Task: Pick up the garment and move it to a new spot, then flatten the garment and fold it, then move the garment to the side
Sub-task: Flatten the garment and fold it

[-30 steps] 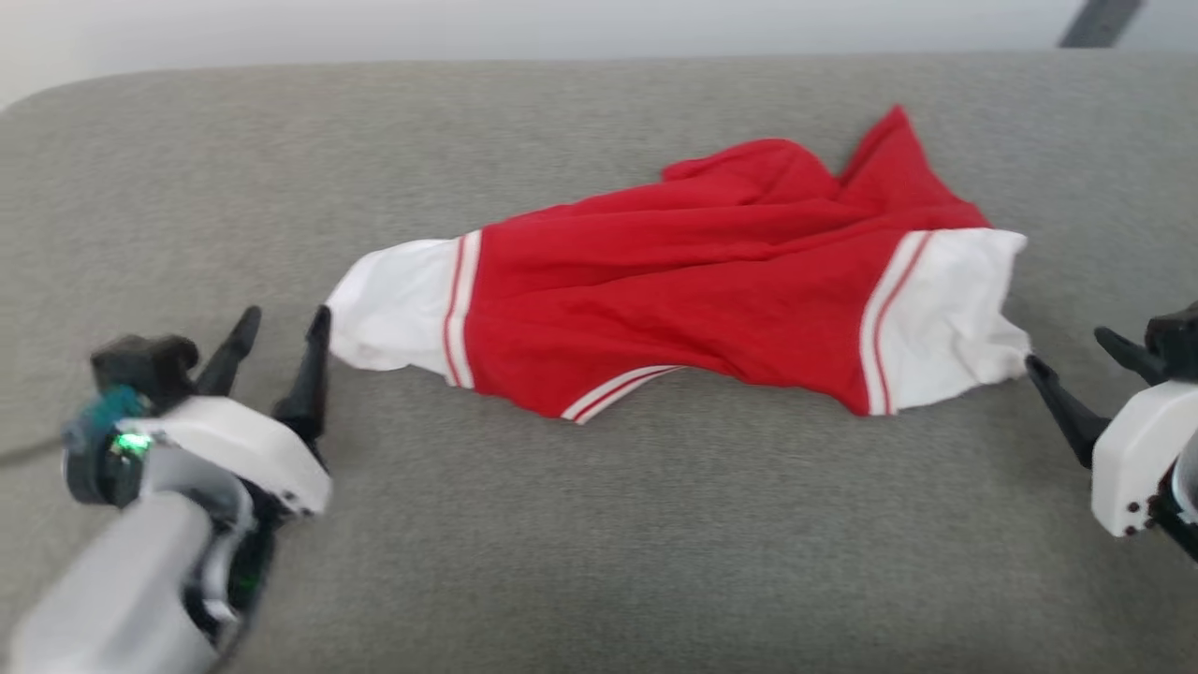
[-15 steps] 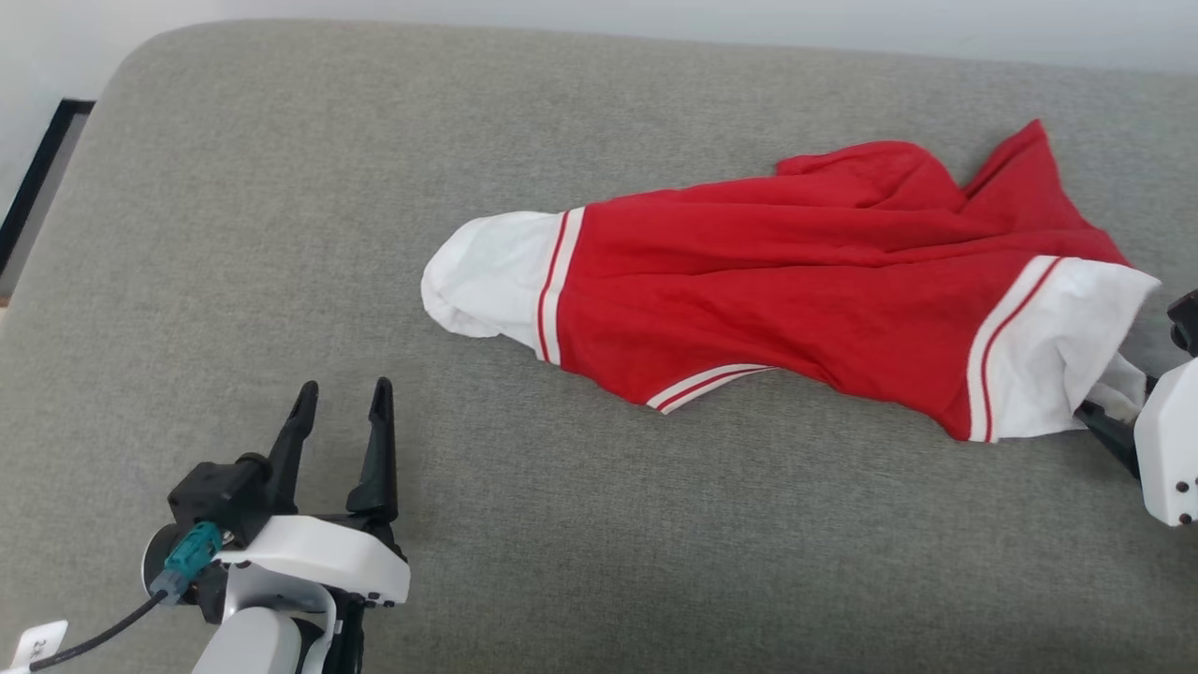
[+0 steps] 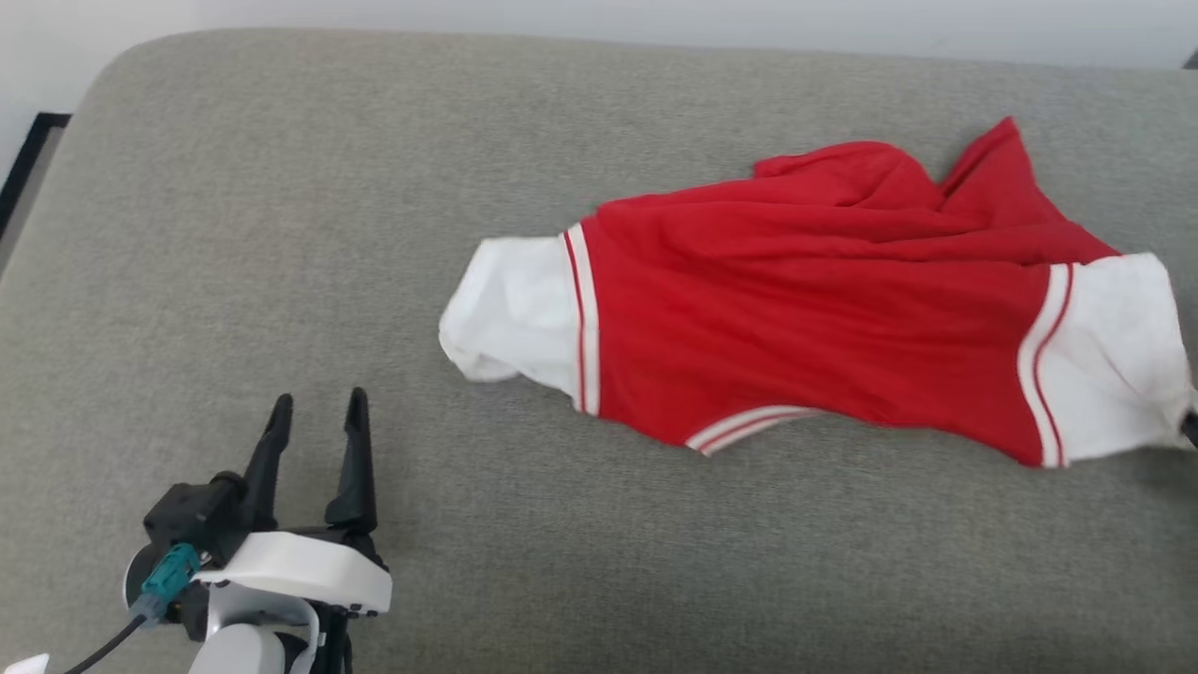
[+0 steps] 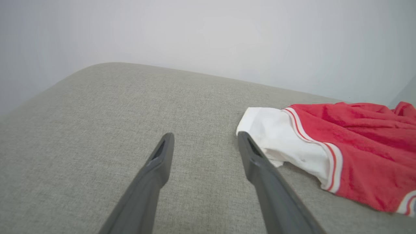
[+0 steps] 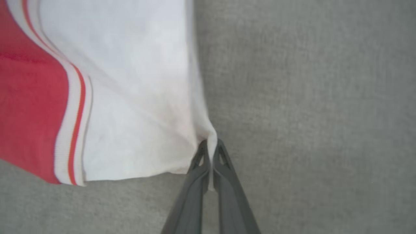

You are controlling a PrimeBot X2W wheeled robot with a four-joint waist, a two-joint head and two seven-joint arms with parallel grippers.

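On the grey cushion (image 3: 281, 234), the garment (image 3: 805, 309) lies rumpled toward the right side, red through the middle with a white panel at each end, each set off by red-and-white stripes. At its right end, the right gripper (image 5: 212, 144) is clamped on the corner of the white panel, with a thin fold of cloth squeezed between its two dark fingers. Near the cushion's front left, the left gripper (image 3: 318, 401) has its fingers spread wide with nothing between them, close to the garment's left white end but apart from it.
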